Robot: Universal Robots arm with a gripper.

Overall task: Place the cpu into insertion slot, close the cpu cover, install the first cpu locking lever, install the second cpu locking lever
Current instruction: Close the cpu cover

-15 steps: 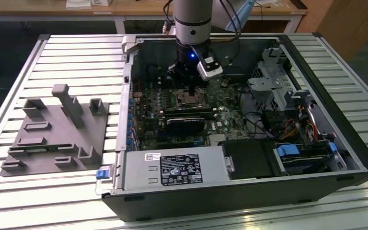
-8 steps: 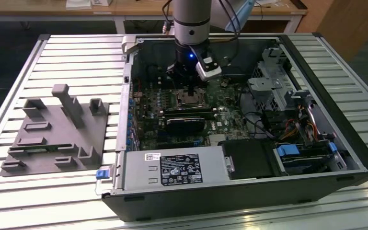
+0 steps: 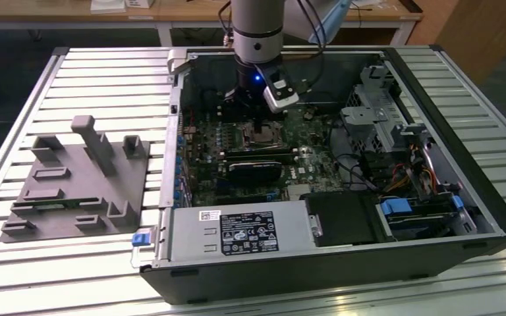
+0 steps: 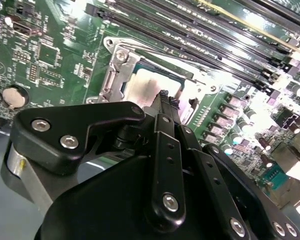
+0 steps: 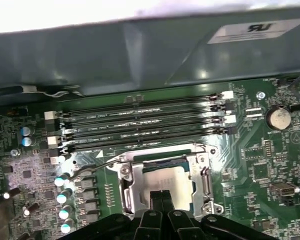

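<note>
My gripper (image 5: 161,193) blocks the cpu's (image 5: 165,175) near edge; in the second wrist view it swallows the cpu cover's (image 4: 115,80) near side too.

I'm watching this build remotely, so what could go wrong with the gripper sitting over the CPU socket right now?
The gripper hangs right over the cpu, inside the cpu cover window; pushing down could scratch or tilt it. The memory slots run close beside, so a sideways slip might strike them.
</note>
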